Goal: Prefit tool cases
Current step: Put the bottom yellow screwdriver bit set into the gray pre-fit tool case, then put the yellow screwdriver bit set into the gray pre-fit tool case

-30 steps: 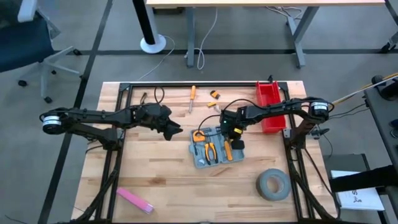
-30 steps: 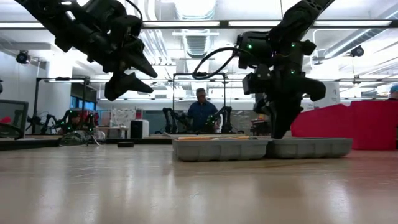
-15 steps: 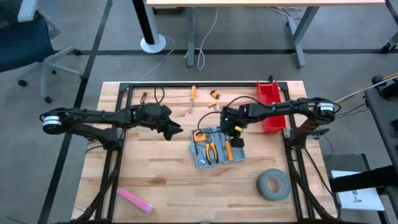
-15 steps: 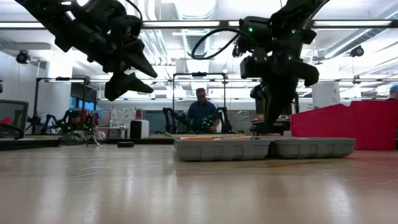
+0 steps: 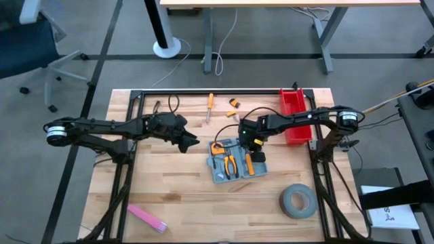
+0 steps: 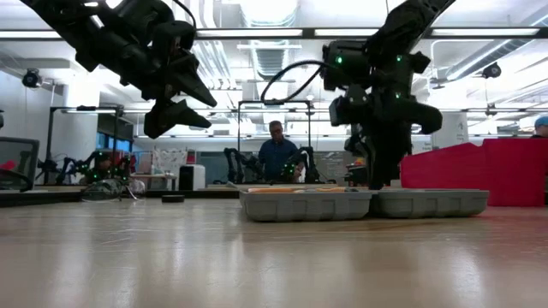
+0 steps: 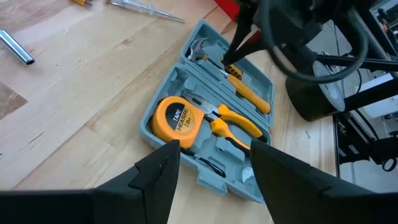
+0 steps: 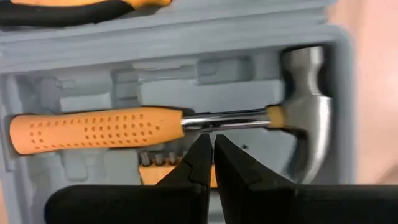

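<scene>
The blue-grey tool case [image 5: 234,163] lies open and flat on the wooden table, holding an orange tape measure [image 7: 177,118], pliers [image 7: 233,126] and an orange-handled hammer [image 8: 93,130]. My right gripper [image 8: 208,142] is shut and points down over the case's right half [image 6: 428,202], its tips at the hammer's steel shaft. To the left of the case my left gripper [image 5: 193,142] hovers open, well above the table [image 6: 193,107], with nothing between its fingers. My right gripper's shut fingertips [image 8: 199,155] come from above at the hammer's steel shaft [image 8: 230,118], between the orange handle and the head. Whether they touch it cannot be told. The hammer lies flat in its recess.
A red bin [image 5: 293,115] stands at the table's far right, behind the case. A grey tape roll [image 5: 297,201] lies at the near right and a pink bar [image 5: 147,217] at the near left. A screwdriver [image 5: 209,107] and small orange bits [image 5: 234,104] lie at the far edge.
My right gripper, still shut, has risen slightly above the case's hammer recess, and its arm has swayed a little over the case.
</scene>
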`<state>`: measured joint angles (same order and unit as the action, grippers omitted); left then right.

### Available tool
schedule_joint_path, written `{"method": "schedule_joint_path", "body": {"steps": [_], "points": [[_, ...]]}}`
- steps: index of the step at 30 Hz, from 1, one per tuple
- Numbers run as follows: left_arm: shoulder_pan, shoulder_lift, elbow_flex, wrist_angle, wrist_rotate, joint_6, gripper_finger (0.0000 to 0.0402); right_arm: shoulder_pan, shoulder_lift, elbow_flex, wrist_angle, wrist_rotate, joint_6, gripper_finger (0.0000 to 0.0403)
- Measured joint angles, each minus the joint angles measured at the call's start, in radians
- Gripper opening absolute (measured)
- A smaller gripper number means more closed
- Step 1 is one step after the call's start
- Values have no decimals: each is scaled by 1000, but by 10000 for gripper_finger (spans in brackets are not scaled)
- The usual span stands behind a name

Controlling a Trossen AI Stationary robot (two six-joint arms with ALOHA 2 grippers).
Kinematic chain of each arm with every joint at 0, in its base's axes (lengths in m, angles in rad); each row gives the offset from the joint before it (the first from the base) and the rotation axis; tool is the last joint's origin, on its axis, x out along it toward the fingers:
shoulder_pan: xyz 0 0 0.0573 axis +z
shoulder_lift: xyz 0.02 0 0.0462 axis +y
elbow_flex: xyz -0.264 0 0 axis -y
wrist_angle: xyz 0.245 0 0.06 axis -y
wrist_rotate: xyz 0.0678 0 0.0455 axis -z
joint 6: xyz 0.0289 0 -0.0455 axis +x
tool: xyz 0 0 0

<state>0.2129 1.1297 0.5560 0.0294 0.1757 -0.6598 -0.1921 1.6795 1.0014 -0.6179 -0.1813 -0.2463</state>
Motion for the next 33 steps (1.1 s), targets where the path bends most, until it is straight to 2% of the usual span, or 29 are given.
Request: {"method": "schedule_joint_path", "body": {"steps": [9, 21, 26, 33], "points": [[0, 0, 0, -2, 0, 3, 204, -8, 85, -12, 18, -23, -12, 0], [-1, 0, 0, 0, 0, 3, 204, -7, -39, 23, -9, 12, 11, 0], [-1, 0, 0, 0, 0, 3, 204, -13, -38, 20, -11, 103, 2, 0], [-3, 0, 0, -2, 0, 4, 204, -63, -39, 21, 32, 103, -16, 0]]}}
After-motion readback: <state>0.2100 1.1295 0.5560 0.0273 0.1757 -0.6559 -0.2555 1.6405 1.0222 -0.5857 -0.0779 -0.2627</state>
